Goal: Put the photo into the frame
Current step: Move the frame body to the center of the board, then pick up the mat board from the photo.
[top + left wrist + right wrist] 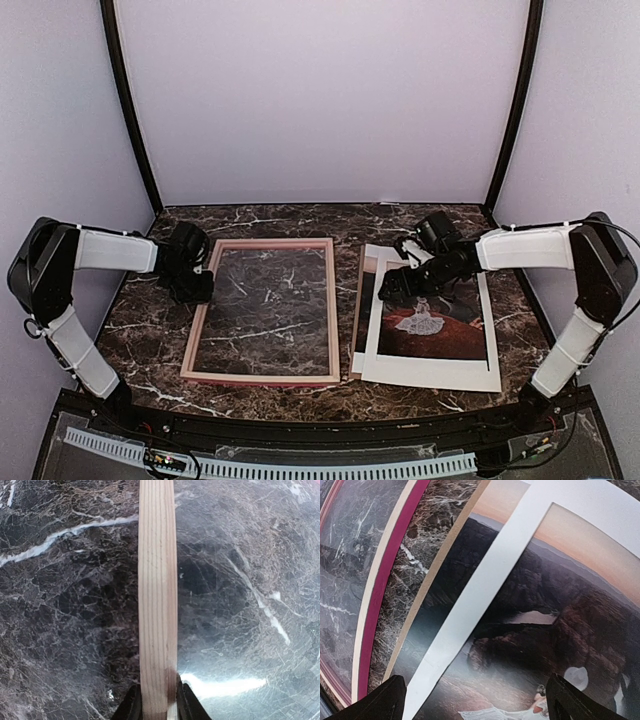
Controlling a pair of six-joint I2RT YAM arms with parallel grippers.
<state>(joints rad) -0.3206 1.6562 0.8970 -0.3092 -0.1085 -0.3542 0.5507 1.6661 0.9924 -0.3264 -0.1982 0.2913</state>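
Observation:
The pink wooden frame [332,300] lies flat left of centre, with the marble showing through it. My left gripper [192,287] is shut on its left rail; in the left wrist view the pale wood rail [157,580] runs up from between the fingers [131,706]. The photo [430,325] lies face up to the right of the frame, under a white mat [440,372]. My right gripper [397,284] hovers open over the photo's upper left part. In the right wrist view the photo [530,630] shows between the spread fingertips [385,700], crossed by the mat's strip [485,585].
A thin tan board edge [437,570] sticks out from under the photo's left side, next to the frame's right rail [385,580]. A strip of dark marble table [345,215] lies between them. White walls enclose the table at back and sides.

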